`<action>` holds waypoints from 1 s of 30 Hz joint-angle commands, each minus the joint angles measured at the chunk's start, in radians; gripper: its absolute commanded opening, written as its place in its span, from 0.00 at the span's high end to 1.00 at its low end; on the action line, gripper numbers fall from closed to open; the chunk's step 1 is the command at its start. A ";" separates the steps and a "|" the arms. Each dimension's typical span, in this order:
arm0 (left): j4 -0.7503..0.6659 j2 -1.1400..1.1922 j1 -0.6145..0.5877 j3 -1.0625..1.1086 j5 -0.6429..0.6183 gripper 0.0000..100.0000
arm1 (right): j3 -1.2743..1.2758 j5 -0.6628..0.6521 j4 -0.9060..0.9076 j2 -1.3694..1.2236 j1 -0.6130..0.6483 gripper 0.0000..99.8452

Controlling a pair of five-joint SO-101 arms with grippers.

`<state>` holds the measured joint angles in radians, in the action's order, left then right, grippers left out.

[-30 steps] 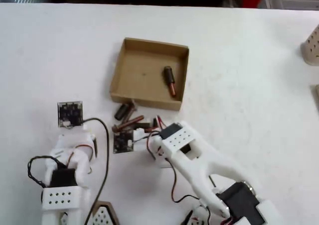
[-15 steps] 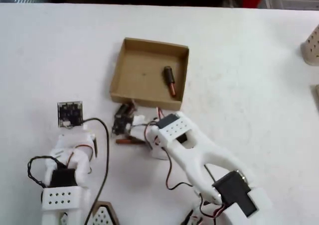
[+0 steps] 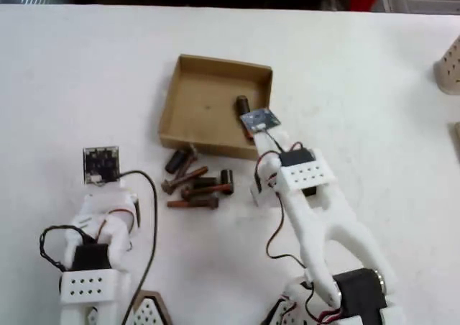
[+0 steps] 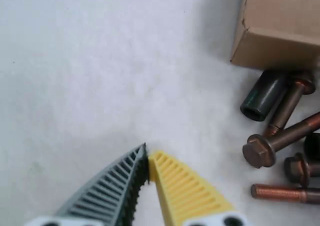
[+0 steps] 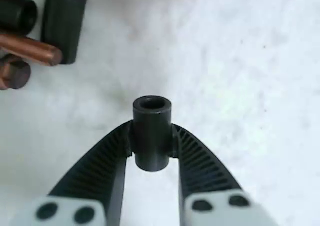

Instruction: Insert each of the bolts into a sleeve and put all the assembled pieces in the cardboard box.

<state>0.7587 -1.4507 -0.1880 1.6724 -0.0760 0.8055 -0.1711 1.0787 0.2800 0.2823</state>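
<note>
Right gripper (image 5: 151, 129) is closed to a narrow span on a black sleeve (image 5: 152, 136). Its two ribbed black fingers (image 5: 107, 158) press the sleeve's sides, and the open bore end pokes past the tips over bare white worktop (image 5: 250, 61). The right wrist view gives that grip. In the high view the right arm (image 3: 316, 210) lies over it, stretching from the worktop's near edge to the near right corner of the cardboard box (image 3: 205, 98). The box sits mid-worktop.

The left arm (image 3: 97, 231) stands by the near edge toward the worktop's left side, apart from the box. In the left wrist view the left gripper (image 4: 149, 158) has its grey and yellow tips meeting with nothing between them, over bare worktop.

Inside the box, against its right wall, lies a dark piece (image 3: 241, 103), partly under the right arm's camera board (image 3: 259, 120).

Between the arms, just off the box's near wall, is a loose pile (image 3: 194, 185) of parts. The left wrist view separates it: a dark loose sleeve (image 4: 262, 101) lies beside the box corner (image 4: 280, 31), and four copper bolts (image 4: 285, 141) are fanned next to it, one touching that sleeve. The right wrist view catches two more black sleeves (image 5: 62, 23) side by side. One of them touches a copper shank (image 5: 27, 46). All are well apart from the held sleeve.
</note>
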 commanded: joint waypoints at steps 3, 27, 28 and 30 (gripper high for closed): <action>0.032 0.018 0.042 -0.115 0.006 0.97 | 0.014 0.009 -0.016 0.042 -0.061 0.98; -0.091 1.032 0.495 -0.700 -0.164 0.97 | 0.124 -0.146 -0.180 0.035 -0.317 0.98; -0.098 1.064 0.492 -0.700 -0.164 0.97 | 0.129 -0.149 -0.183 0.035 -0.318 0.98; -0.094 1.116 0.492 -0.703 -0.163 0.97 | 0.129 -0.152 -0.183 0.035 -0.314 0.98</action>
<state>0.6866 -0.3905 0.2908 1.0280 -0.2263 0.9390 -0.2969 0.9114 0.2800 -0.0261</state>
